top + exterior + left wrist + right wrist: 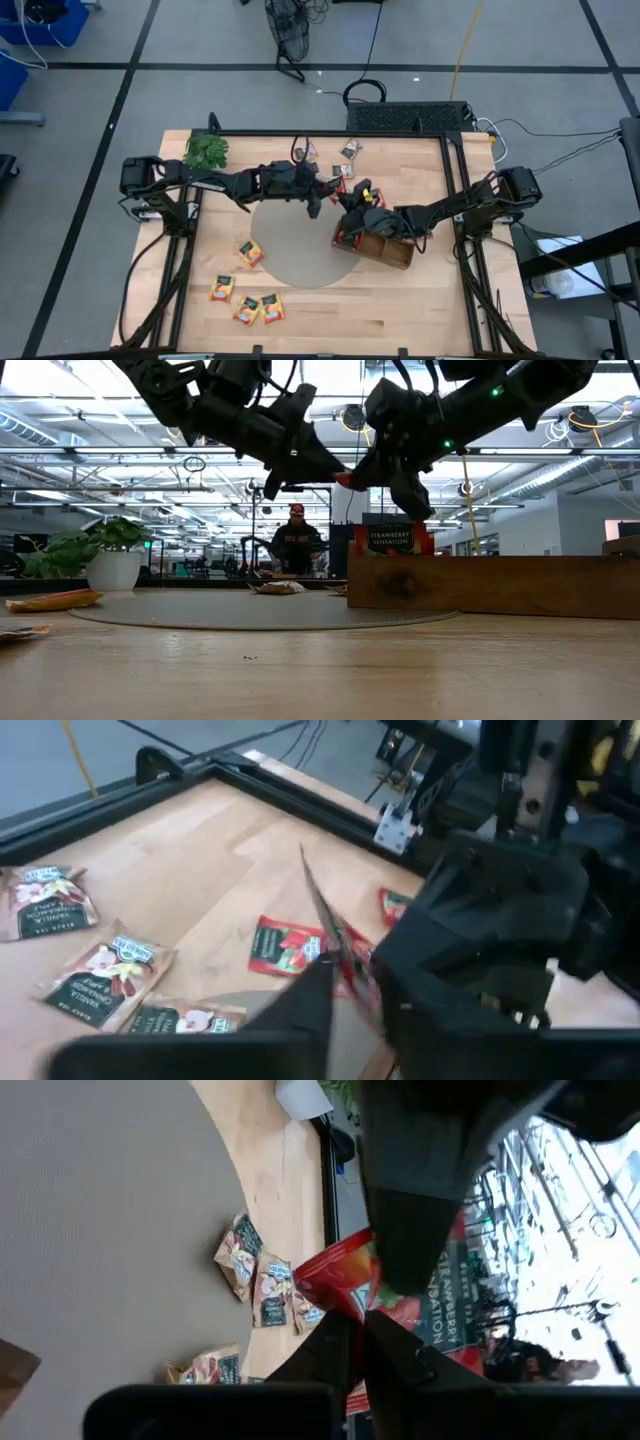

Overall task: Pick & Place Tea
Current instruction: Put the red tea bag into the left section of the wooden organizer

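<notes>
A red tea sachet (345, 481) hangs in the air above the table's middle, between both grippers. My left gripper (325, 468) reaches in from the left and is closing on it. My right gripper (372, 478) comes from the right and is shut on it. Under them the long wooden tray (388, 252) lies by the round grey mat (290, 250), with red sachets (392, 538) standing upright in its end. More red sachets (285, 945) lie flat on the wood. My left gripper is closing on the red sachet (335, 935) between its two fingers, seen edge-on in its wrist view. The fingers come nearly level from the table's left. The sachet is clear of the table. My right gripper pinches a corner of the red sachet (338, 1285) between its two fingers, coming nearly level from the table's right. The sachet stands out beyond the fingertips, with the left gripper's finger (410, 1230) on its other end.
Grey-white sachets (350, 150) lie near the far edge, orange-yellow ones (250, 253) on the near left. A green sprig (206, 150) sits at the far left corner. A black frame (330, 134) rims the table. A person (296, 540) stands far behind.
</notes>
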